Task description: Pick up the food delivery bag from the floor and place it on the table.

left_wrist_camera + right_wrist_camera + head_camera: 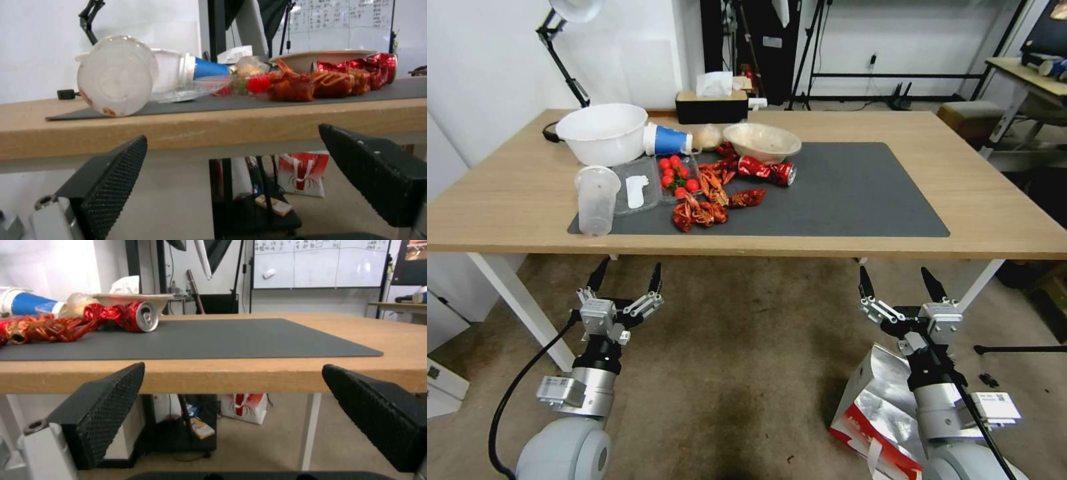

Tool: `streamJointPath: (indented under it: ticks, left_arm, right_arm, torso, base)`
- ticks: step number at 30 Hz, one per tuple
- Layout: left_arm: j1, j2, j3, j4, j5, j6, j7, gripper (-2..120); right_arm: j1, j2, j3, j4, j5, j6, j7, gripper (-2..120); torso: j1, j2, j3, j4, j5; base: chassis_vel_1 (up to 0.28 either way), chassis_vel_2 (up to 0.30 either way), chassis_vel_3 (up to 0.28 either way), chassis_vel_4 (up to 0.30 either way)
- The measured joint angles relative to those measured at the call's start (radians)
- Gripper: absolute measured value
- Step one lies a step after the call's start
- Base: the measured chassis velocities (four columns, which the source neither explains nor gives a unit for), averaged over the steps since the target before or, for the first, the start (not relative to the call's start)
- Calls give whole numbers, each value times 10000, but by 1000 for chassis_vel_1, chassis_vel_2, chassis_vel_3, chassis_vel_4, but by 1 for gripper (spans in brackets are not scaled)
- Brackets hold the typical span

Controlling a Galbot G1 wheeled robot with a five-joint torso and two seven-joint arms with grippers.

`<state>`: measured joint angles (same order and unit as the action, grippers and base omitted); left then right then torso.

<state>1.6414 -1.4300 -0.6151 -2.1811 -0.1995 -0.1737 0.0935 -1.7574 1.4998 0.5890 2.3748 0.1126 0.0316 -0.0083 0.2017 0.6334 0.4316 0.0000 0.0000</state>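
Crumpled bag (880,400), light and floppy, lies at five o'clock under your right gripper (902,283); both grippers' fingers apart, left gripper (626,275) idle. Take its straps (872,460).

The food delivery bag (872,407) shows crinkled silver foil with a red-and-white panel, the floor (740,360) is stained brownish-grey, the table (960,193) is light wood under a dark grey mat (854,193), and black cross-hatched fingertips (118,173) have a dimpled texture.

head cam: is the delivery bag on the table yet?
No. The food delivery bag lies on the floor beside the right arm, below the table; both grippers hang open and empty.
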Motion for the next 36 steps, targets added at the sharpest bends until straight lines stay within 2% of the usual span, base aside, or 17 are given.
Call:
streamJointPath:
  ticks: [36]
  left_arm:
    - [48, -37, 20, -110, -24, -10, 211, 95]
  right_arm:
    - [73, 28, 31, -24, 108, 46, 101, 100]
  torso:
    - [-578, -1508, -928, 0, 0]
  base:
    - [0, 0, 0, 0]
